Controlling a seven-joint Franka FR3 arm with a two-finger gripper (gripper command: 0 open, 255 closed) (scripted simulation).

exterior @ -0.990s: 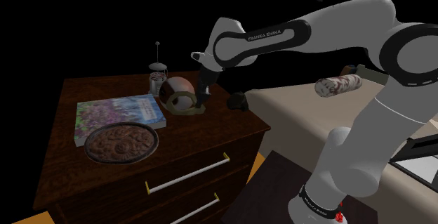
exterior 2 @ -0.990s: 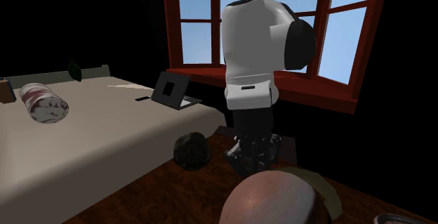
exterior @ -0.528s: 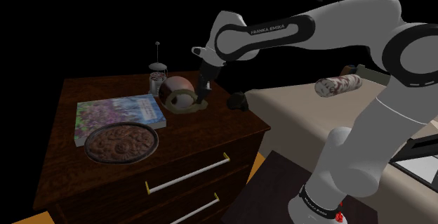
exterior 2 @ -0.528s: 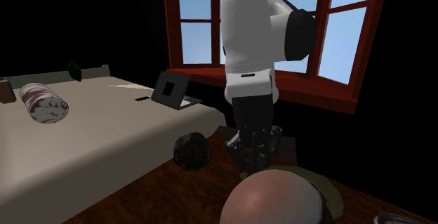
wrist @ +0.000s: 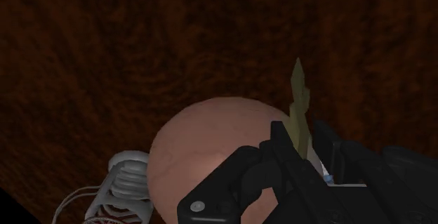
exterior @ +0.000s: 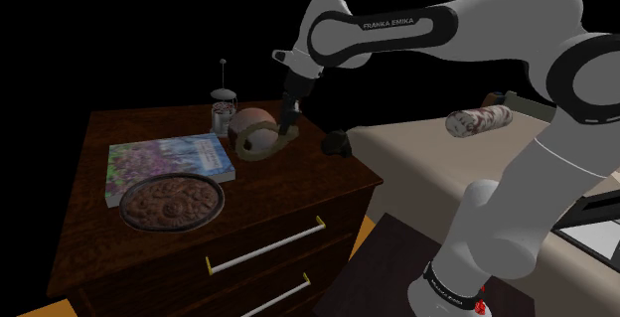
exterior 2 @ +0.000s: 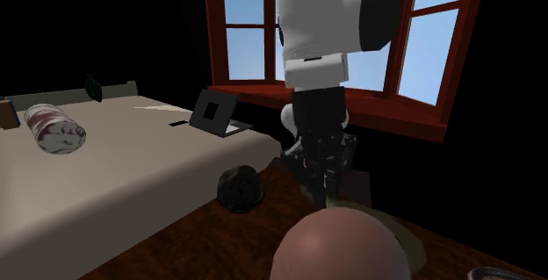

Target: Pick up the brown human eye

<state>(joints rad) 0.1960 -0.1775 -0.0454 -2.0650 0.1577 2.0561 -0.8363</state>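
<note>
Evidently the end effector [wrist: 300, 134] had closed on a thin olive flap [wrist: 297, 96] that stuck out from the side of the eye [exterior: 253, 131], a pinkish-brown ball, since the rounded body itself looked too wide and smooth for the two black fingers to span. In the wrist view the flap stood pinched between them, with the ball bulging just beside the fingers. The eye sat toward the back of the dark wooden dresser [exterior: 149, 255], close to a glass press pot [exterior: 223, 111], and appeared tipped toward the arm, probably because the hold was off-centre. Whether it had left the wood could not be judged. A book [exterior: 164, 161] and a patterned plate [exterior: 171, 203] lay apart nearer the front, and a dark lump [exterior: 335, 142] sat near the dresser's edge, leaving the lift unobstructed.
</note>
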